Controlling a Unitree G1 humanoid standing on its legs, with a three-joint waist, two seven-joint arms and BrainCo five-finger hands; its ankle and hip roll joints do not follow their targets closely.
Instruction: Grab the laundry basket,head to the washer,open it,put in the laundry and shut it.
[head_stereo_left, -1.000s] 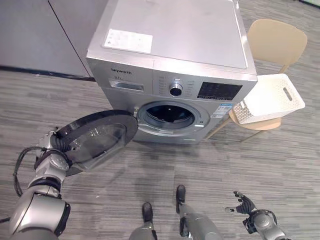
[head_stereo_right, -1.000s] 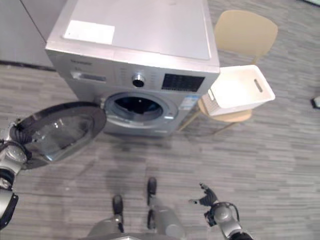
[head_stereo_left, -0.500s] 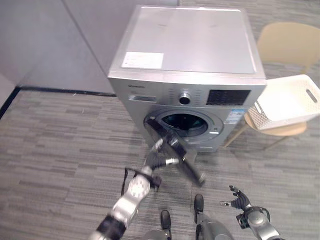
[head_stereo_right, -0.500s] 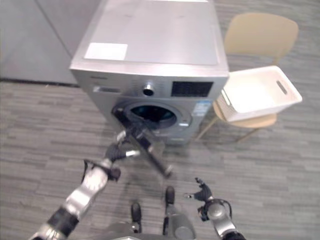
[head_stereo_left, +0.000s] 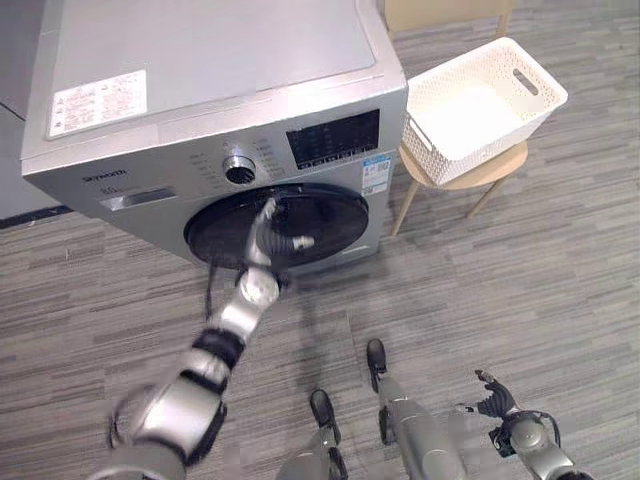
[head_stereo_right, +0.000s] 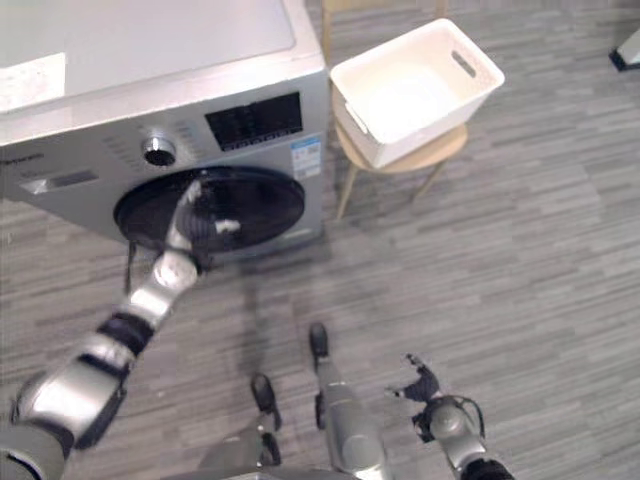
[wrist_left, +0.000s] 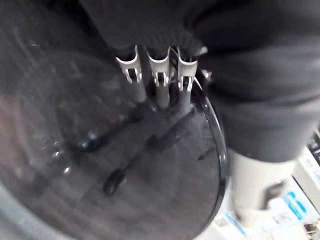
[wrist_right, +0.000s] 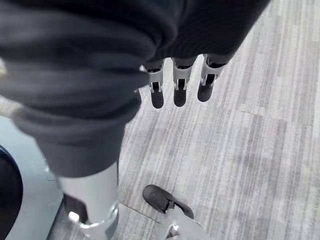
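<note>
- Left eye view: the washer (head_stereo_left: 215, 110) is a silver-grey front-loader, boxy and surely heavy; it stands on the striped floor (head_stereo_left: 560, 260) and should stay put under a push.
- Its round door (head_stereo_left: 278, 224) is dark tinted glass in a black rim, lying flush over the drum opening, so it looks shut or all but shut. It is stiff and hinged; the glass is smooth and slippery, so I would press on the rim, not the centre.
- The laundry basket (head_stereo_left: 480, 95) is white perforated plastic, light and fairly rigid, with nothing visible inside. It sits on a wooden chair (head_stereo_left: 462, 180) just beside the washer; the cut-out handle slots in its end walls are the place to hold.
- The left hand (head_stereo_left: 268, 228) pushes at a slant, spread fingers flat against the door glass.
- The right hand (head_stereo_right: 425, 385) hangs low over the floor, fingers loose and holding nothing.
</note>
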